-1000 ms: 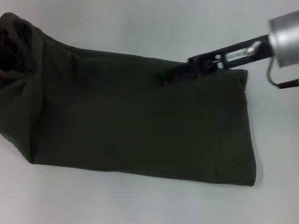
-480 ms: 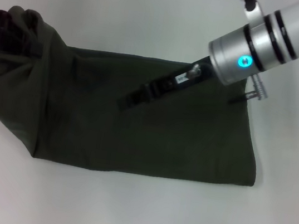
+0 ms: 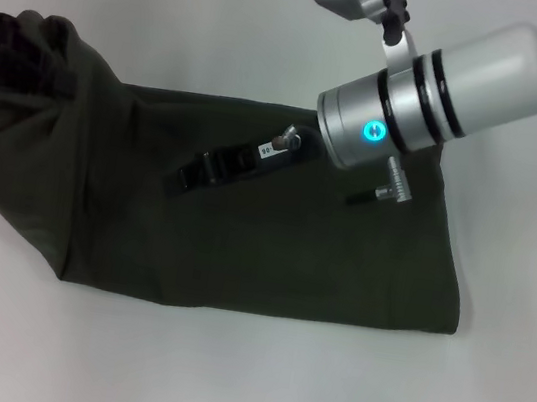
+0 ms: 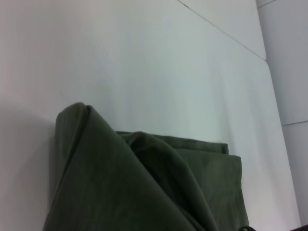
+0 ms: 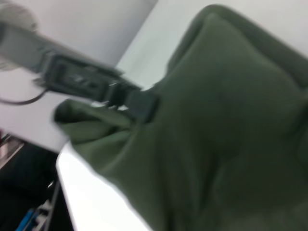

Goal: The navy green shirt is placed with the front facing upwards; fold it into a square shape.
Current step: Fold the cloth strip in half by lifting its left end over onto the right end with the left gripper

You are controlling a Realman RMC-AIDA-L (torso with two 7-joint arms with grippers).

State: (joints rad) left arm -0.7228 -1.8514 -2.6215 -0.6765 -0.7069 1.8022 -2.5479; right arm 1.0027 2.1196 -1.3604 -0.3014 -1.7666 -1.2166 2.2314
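Observation:
The navy green shirt (image 3: 271, 252) lies across the white table as a long folded band, plain green side up. Its left end (image 3: 25, 74) is raised and bunched at the picture's edge. My left gripper (image 5: 137, 103) shows in the right wrist view and at the head view's left edge, shut on that raised fabric (image 5: 231, 125). The left wrist view shows the lifted fold (image 4: 144, 192) from close by. My right gripper (image 3: 189, 175) reaches over the shirt's middle, low above the cloth, with nothing seen in it.
White table (image 3: 222, 376) shows around the shirt on all sides but the left. The silver right forearm (image 3: 436, 95) crosses above the shirt's right half. A seam in the tabletop (image 4: 221, 33) runs beyond the shirt's far end.
My right gripper has swung from the shirt's far edge leftward to over its middle. The raised left end of the shirt has stayed up, shifting slightly.

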